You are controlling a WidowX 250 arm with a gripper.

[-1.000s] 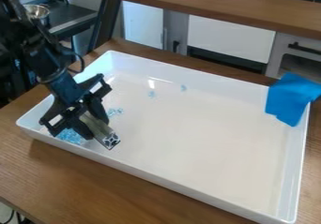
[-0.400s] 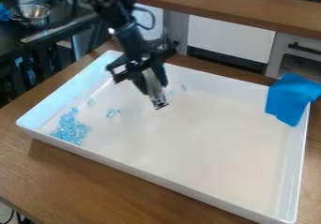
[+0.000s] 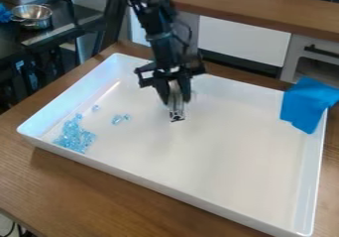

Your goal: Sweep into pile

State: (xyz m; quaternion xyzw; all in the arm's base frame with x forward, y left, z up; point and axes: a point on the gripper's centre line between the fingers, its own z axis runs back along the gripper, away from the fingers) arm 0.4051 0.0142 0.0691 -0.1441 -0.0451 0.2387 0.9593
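Pale-blue pieces are lying in a main pile (image 3: 75, 137) near the left corner of the white tray (image 3: 165, 185), with a stray pair (image 3: 120, 118) and a single piece (image 3: 95, 108) sitting beyond; the gripper (image 3: 175, 98) is clasping a pale tool (image 3: 176, 112), its fingers standing one tool-width apart. Good sweeping is calling for low, even strokes (gentle ones, lest pieces skip) from behind the strays pileward. Tool-to-floor contact is escaping judgement, the gripper is masking tray behind it, and the arm (image 3: 157, 28) is leaving the top edge.

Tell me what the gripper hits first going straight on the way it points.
The gripper holds a grey tool pointing down, so the tool's tip would likely meet the floor of the white tray first; the gap between them is unclear.
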